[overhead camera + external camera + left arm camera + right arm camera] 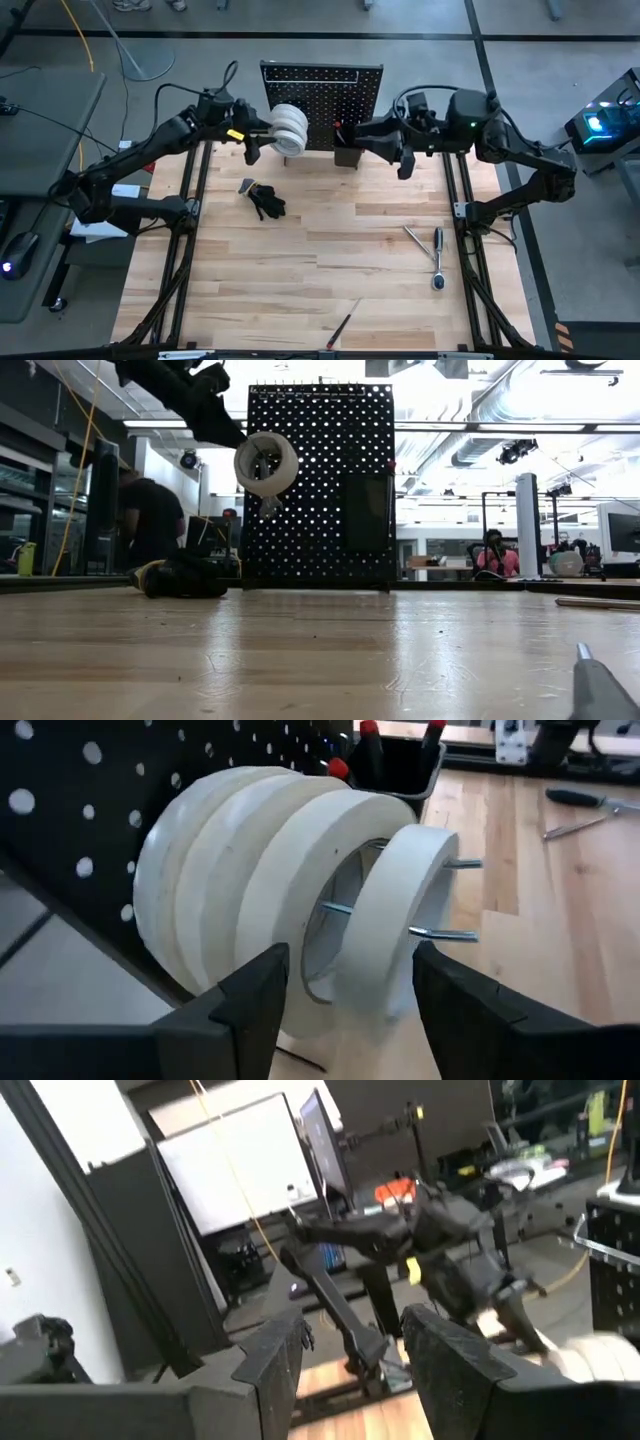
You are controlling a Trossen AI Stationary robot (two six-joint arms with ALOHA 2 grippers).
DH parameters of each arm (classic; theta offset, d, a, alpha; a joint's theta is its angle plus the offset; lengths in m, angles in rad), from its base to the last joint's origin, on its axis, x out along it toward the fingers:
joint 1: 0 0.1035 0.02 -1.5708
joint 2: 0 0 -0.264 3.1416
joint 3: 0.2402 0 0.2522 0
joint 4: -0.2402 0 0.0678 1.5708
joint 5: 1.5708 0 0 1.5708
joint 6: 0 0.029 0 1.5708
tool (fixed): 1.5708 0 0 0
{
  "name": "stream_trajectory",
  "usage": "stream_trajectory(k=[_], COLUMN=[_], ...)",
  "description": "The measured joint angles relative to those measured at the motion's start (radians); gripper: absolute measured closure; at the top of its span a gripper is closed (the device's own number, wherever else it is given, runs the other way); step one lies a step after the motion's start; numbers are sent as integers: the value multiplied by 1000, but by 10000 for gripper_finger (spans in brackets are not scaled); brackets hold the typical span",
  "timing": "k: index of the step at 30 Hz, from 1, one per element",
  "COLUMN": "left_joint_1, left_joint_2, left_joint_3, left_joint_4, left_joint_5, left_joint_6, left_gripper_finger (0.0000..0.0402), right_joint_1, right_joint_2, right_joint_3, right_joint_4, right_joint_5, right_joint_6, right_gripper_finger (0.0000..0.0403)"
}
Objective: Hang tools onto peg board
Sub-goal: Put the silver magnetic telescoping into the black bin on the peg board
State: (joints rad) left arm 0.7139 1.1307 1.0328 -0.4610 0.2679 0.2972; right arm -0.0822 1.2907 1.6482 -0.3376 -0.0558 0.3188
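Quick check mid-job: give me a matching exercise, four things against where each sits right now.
Things:
1. tape rolls
2. red-handled screwdrivers
3. ratchet
4. black glove

Places:
A. lying on the table, right side
B. standing in the bin on the peg board
C. hanging on the peg board's prongs
D. lying on the table in front of the board, left of centre

Pairs: 1-C, 2-B, 3-A, 4-D

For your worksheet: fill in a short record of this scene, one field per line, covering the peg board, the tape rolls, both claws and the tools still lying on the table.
peg board: upright at the table's far edge
tape rolls: four, hanging on metal pegs
left claw: open, astride the outermost roll
right claw: open, empty, near the bin
bin contents: red-handled screwdrivers
on table: ratchet, wrench, screwdriver, dark bundle
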Motion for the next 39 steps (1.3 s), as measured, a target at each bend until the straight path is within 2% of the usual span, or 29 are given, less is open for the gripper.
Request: stream_trajectory(k=[9, 16, 19, 24, 26, 29, 35, 39], left_joint_1=[-36, -71, -84, -127, -155, -209, -324, -381], left_joint_2=[-36, -75, -115, -202, -226, -244, -233, -206], left_joint_3=[0, -1, -1, -1, -1, -1, -1, -1], left_joint_4=[-79, -123, -117, -111, -97, -61, 28, 68], left_joint_5=[11, 15, 34, 69, 70, 71, 44, 3], left_joint_6=[-96, -161, -229, -374, -427, -491, -558, -557], left_gripper_finger=[202, 202, 202, 202, 202, 202, 202, 202], right_joint_1=[0, -2, -2, -2, 0, 11, 52, 71], right_joint_2=[0, 0, 0, 51, 73, 88, 90, 90], right_joint_3=[0, 0, 0, -39, -114, -300, -728, -899], right_joint_4=[-32, -153, -300, -737, -843, -907, -855, -728], right_joint_5=[0, 14, 92, 122, 92, -13, -94, -131], right_joint_6=[-10, -5, 52, 225, 307, 412, 578, 640], right_gripper_finger=[235, 235, 235, 235, 235, 235, 235, 235])
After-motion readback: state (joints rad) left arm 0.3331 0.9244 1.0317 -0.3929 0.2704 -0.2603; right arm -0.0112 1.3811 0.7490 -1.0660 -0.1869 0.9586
